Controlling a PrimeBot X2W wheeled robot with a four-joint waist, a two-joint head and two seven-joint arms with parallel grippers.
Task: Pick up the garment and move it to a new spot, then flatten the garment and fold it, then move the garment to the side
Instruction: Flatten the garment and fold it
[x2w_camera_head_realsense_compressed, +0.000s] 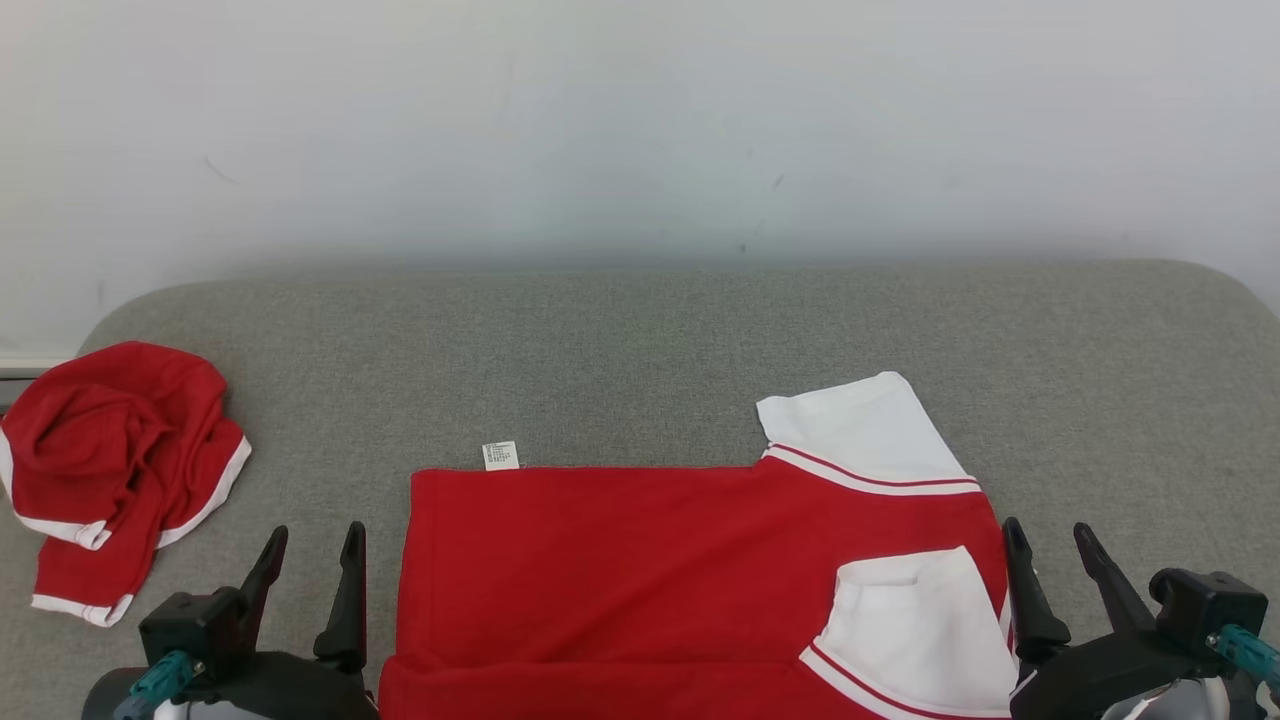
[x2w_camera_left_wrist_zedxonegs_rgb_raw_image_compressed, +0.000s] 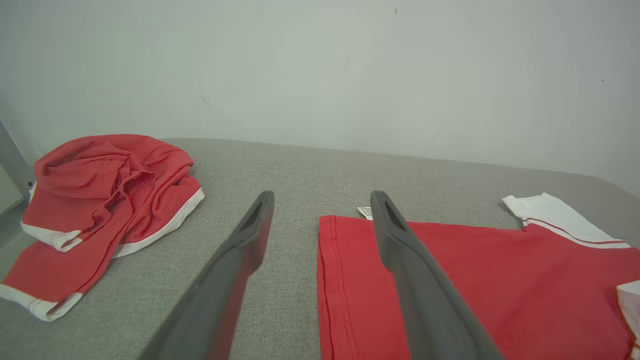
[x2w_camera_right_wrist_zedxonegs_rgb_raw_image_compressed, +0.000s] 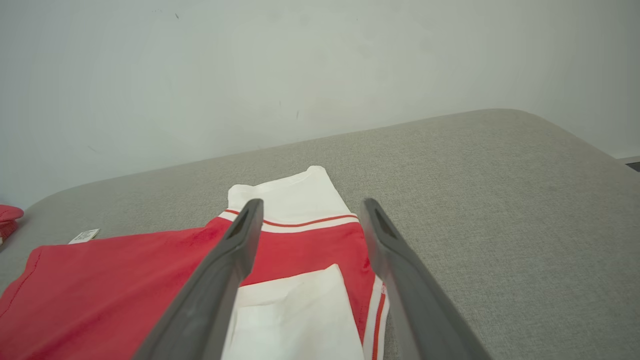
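Note:
A red shirt with white sleeves (x2w_camera_head_realsense_compressed: 640, 560) lies flat on the grey cushioned surface, its near edge folded over at the bottom of the head view. One white sleeve (x2w_camera_head_realsense_compressed: 865, 430) points away at the right, the other (x2w_camera_head_realsense_compressed: 915, 620) is folded onto the red body. A small white label (x2w_camera_head_realsense_compressed: 500, 455) sticks out at the shirt's far left corner. My left gripper (x2w_camera_head_realsense_compressed: 310, 555) stands open just left of the shirt's side hem (x2w_camera_left_wrist_zedxonegs_rgb_raw_image_compressed: 322, 280), holding nothing. By the shirt's right edge, my right gripper (x2w_camera_head_realsense_compressed: 1050, 550) is open and empty, above the sleeves (x2w_camera_right_wrist_zedxonegs_rgb_raw_image_compressed: 295, 200).
A second red garment with white trim (x2w_camera_head_realsense_compressed: 115, 470) lies crumpled at the far left of the surface (x2w_camera_head_realsense_compressed: 640, 350), also in the left wrist view (x2w_camera_left_wrist_zedxonegs_rgb_raw_image_compressed: 105, 200). A pale wall (x2w_camera_head_realsense_compressed: 640, 120) rises behind. The surface's rounded right corner (x2w_camera_right_wrist_zedxonegs_rgb_raw_image_compressed: 575, 145) is at the far back, well away from my right gripper.

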